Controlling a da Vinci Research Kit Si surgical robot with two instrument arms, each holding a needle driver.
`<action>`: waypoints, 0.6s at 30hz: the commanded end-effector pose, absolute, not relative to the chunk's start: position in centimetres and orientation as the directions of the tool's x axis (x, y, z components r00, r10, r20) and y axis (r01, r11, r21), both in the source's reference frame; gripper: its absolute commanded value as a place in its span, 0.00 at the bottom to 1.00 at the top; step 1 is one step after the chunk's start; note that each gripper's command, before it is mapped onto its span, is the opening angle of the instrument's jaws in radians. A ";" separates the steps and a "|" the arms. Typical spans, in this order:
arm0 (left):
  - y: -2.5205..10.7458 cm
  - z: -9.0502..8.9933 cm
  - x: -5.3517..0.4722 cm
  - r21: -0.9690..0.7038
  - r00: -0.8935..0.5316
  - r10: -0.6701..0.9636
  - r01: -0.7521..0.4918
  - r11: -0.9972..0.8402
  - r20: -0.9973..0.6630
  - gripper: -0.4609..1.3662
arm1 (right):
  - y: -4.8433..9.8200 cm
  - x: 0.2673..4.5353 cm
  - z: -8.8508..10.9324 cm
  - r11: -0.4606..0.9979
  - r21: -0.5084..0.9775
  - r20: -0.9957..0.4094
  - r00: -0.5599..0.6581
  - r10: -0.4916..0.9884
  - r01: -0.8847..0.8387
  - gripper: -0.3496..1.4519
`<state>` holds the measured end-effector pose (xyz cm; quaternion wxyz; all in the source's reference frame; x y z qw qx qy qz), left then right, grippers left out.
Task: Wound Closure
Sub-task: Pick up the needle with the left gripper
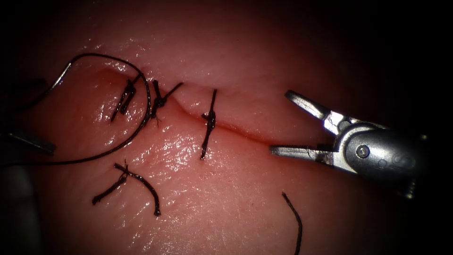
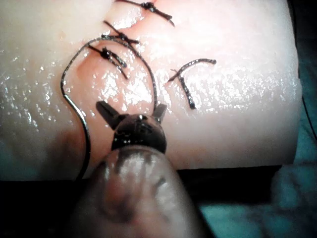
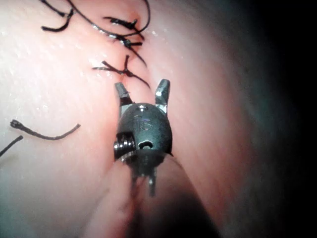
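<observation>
tissue [image 1: 226, 198]: glossy pink, pale glints
thread [image 1: 108, 148]: black loop left on the tissue
knotted stitches [image 1: 209, 120]: black, across the cut [image 1: 245, 130]
right tool [image 1: 278, 125]: silver-grey metal

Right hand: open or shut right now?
Open. The right hand has its two jaws spread wide beside the right end of the cut, nothing between them; the right wrist view shows the same.

Right tool [image 1: 278, 123], jaws spread and holding nothing, sits at the cut's [image 1: 245, 132] unstitched right end; a loose thread end below it. Leftward, three knotted stitches [image 1: 208, 120] cross the cut; a long thread [image 1: 141, 127] loops around the leftmost. Cut ends of thread [image 1: 137, 182] lie loose on the tissue below.
</observation>
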<state>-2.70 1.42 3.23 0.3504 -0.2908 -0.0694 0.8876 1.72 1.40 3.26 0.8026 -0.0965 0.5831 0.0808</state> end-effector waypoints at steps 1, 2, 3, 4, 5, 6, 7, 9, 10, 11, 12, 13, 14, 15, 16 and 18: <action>1.4 3.3 -2.69 -0.322 -0.581 0.666 -0.590 -0.741 -0.468 0.67 | 1.4 1.73 3.3 0.970 -0.059 -0.951 0.307 0.017 -0.236 0.83; 1.4 3.3 -2.66 -0.314 -0.577 0.670 -0.599 -0.736 -0.468 0.68 | 1.4 1.73 3.3 0.970 -0.059 -0.951 0.307 0.017 -0.237 0.83; 1.4 3.3 -2.66 -0.317 -0.573 0.674 -0.603 -0.732 -0.467 0.68 | 1.4 1.73 3.3 0.970 -0.059 -0.951 0.307 0.017 -0.237 0.83; 1.4 3.4 -2.65 -0.310 -0.573 0.673 -0.607 -0.732 -0.467 0.68 | 1.4 1.74 3.3 0.970 -0.059 -0.952 0.307 0.017 -0.237 0.83; 1.4 3.4 -2.63 -0.305 -0.569 0.676 -0.614 -0.728 -0.469 0.68 | 1.4 1.74 3.2 0.970 -0.059 -0.952 0.307 0.017 -0.237 0.83; 1.5 3.5 -2.61 -0.299 -0.569 0.675 -0.617 -0.728 -0.470 0.68 | 1.4 1.74 3.2 0.970 -0.059 -0.952 0.307 0.017 -0.237 0.83; 1.5 3.5 -2.59 -0.293 -0.566 0.678 -0.624 -0.724 -0.469 0.68 | 1.4 1.74 3.2 0.970 -0.059 -0.952 0.307 0.017 -0.237 0.83; 1.5 3.5 -2.55 -0.283 -0.566 0.676 -0.629 -0.724 -0.472 0.67 | 1.4 1.74 3.2 0.970 -0.059 -0.952 0.307 0.017 -0.236 0.84; 1.5 3.6 -2.51 -0.274 -0.566 0.674 -0.633 -0.724 -0.475 0.67 | 1.4 1.74 3.2 0.970 -0.059 -0.952 0.307 0.017 -0.236 0.84; 1.5 3.6 -2.50 -0.269 -0.566 0.673 -0.635 -0.724 -0.476 0.67 | 1.4 1.74 3.2 0.970 -0.059 -0.952 0.307 0.017 -0.236 0.84; 1.5 3.6 -2.48 -0.262 -0.567 0.672 -0.638 -0.724 -0.476 0.67 | 1.4 1.74 3.2 0.970 -0.059 -0.952 0.307 0.017 -0.236 0.84; 1.6 3.6 -2.43 -0.251 -0.568 0.670 -0.643 -0.724 -0.478 0.67 | 1.4 1.75 3.2 0.970 -0.059 -0.952 0.306 0.017 -0.236 0.84; 1.6 3.6 -2.39 -0.244 -0.569 0.668 -0.645 -0.724 -0.480 0.66 | 1.4 1.75 3.2 0.970 -0.059 -0.952 0.306 0.017 -0.236 0.84; 1.6 3.6 -2.37 -0.247 -0.566 0.671 -0.647 -0.722 -0.479 0.66 | 1.4 1.76 3.2 0.970 -0.059 -0.952 0.306 0.017 -0.236 0.84; 1.6 3.7 -2.34 -0.253 -0.559 0.677 -0.651 -0.716 -0.479 0.66 | 1.4 1.76 3.2 0.970 -0.059 -0.952 0.306 0.017 -0.236 0.84; 1.5 3.7 -2.28 -0.257 -0.552 0.680 -0.653 -0.712 -0.482 0.65 | 1.4 1.78 3.2 0.970 -0.059 -0.952 0.306 0.017 -0.237 0.84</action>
